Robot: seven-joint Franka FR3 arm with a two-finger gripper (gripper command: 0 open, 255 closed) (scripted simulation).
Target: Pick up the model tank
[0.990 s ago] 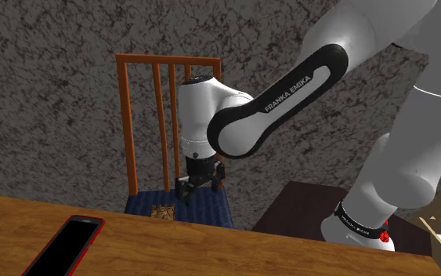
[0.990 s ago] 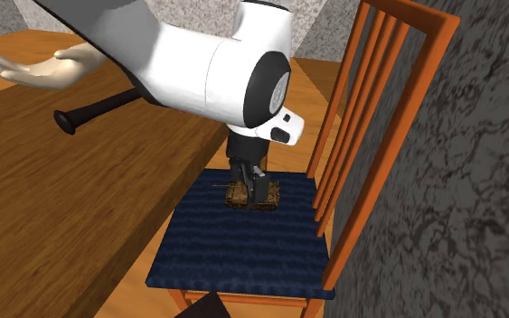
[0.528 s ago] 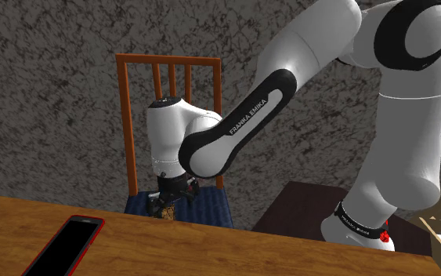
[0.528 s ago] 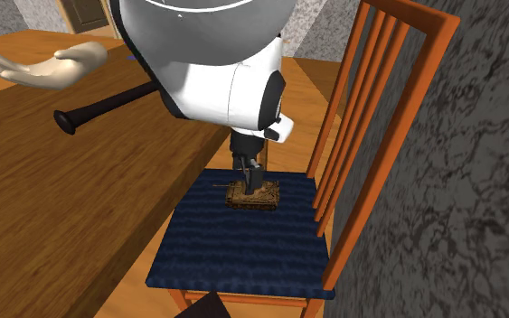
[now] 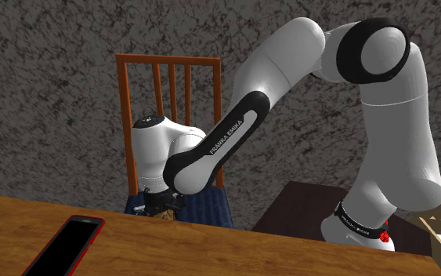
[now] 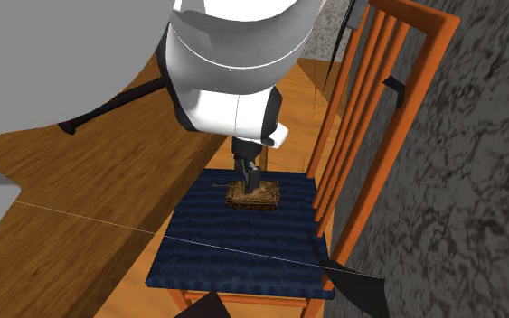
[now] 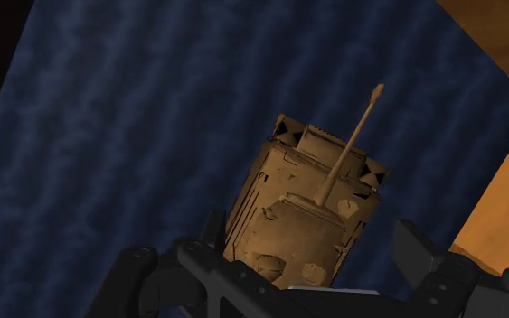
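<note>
A small brown model tank with a thin gun barrel stands on the dark blue seat cushion of a wooden chair. My gripper is low over it and open, one black finger on each side of the hull. The finger on one side is close against the hull, while the other finger stands clear of it. In the second exterior view the gripper comes down onto the tank from above. In the shoulder view the gripper sits at the seat, partly behind the table edge.
The orange chair back rises just behind the seat, its bars close to the hand. A wooden table borders the chair and carries a red-edged phone. A dark low table stands beside the arm's base.
The arm has swung toward the shoulder view's left and lowered. The gripper came down from above the seat until its fingers straddle the tank. The tank has not moved.
</note>
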